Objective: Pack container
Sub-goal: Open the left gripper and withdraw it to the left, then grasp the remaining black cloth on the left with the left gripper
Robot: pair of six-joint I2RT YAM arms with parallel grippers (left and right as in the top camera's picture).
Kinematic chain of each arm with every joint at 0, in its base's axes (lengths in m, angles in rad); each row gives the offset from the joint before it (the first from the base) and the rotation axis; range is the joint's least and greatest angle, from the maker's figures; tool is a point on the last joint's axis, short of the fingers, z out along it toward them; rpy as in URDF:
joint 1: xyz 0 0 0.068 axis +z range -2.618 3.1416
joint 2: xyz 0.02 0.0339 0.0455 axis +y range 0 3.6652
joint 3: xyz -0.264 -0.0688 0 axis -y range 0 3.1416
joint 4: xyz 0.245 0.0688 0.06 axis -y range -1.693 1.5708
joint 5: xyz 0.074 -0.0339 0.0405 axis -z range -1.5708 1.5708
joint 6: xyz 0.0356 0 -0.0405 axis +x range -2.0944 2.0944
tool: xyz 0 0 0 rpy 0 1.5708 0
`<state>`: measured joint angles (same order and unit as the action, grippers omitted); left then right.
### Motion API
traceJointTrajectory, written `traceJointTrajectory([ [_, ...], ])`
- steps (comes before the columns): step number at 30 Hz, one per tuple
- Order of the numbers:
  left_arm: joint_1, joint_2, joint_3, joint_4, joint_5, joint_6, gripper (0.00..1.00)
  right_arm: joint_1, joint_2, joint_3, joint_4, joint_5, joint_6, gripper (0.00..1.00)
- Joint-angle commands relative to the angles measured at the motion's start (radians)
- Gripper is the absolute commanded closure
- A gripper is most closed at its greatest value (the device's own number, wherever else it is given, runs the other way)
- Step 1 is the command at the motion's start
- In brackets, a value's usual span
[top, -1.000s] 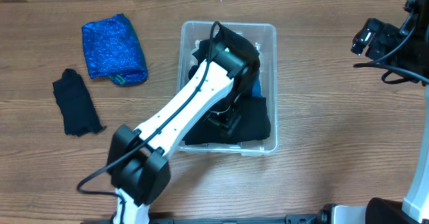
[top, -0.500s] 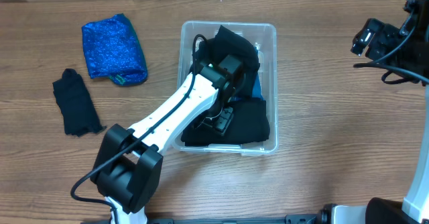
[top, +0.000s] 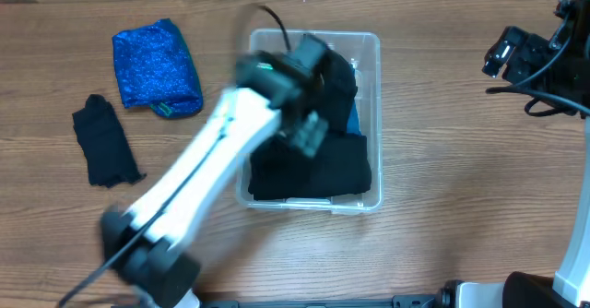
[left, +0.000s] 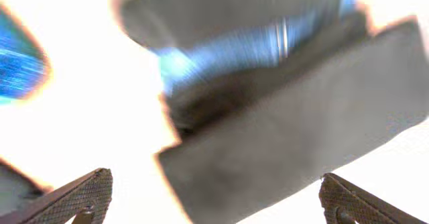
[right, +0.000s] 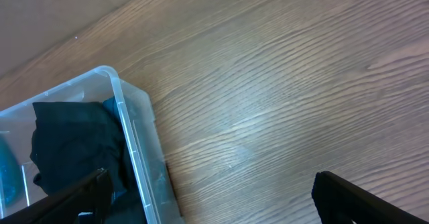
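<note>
The clear container [top: 369,42] stands mid-table and holds black garments [top: 318,165] with a bit of blue cloth between them. My left gripper [top: 309,133] is blurred by motion above the container's left half; in the left wrist view its fingers [left: 80,194] stand wide apart with nothing between them, over blurred dark cloth [left: 281,137]. My right gripper [top: 502,54] hovers at the far right, open and empty; its wrist view shows the container's corner [right: 131,117] with black cloth [right: 74,143] inside.
A shiny blue folded cloth [top: 155,66] lies at the back left. A black garment [top: 104,140] lies on the table to its front left. Bare wood lies between the container and the right arm.
My left arm has swung up and to the left out of the container, empty. The black garments stay in the container. The right arm has not moved.
</note>
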<state>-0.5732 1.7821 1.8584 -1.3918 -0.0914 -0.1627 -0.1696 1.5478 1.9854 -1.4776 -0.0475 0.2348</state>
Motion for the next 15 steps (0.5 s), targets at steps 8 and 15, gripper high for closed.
traceJointTrajectory([
  [8, 0.727, -0.327, 0.029, 0.01, 0.29, 0.109, 0.0, -0.001, 0.003, -0.003, 0.004, 0.005, -0.003, 0.0],
  [15, 1.182, -0.258, -0.208, 0.171, 0.64, 0.203, 0.0, -0.001, 0.003, -0.003, 0.001, 0.005, -0.003, 0.0],
])
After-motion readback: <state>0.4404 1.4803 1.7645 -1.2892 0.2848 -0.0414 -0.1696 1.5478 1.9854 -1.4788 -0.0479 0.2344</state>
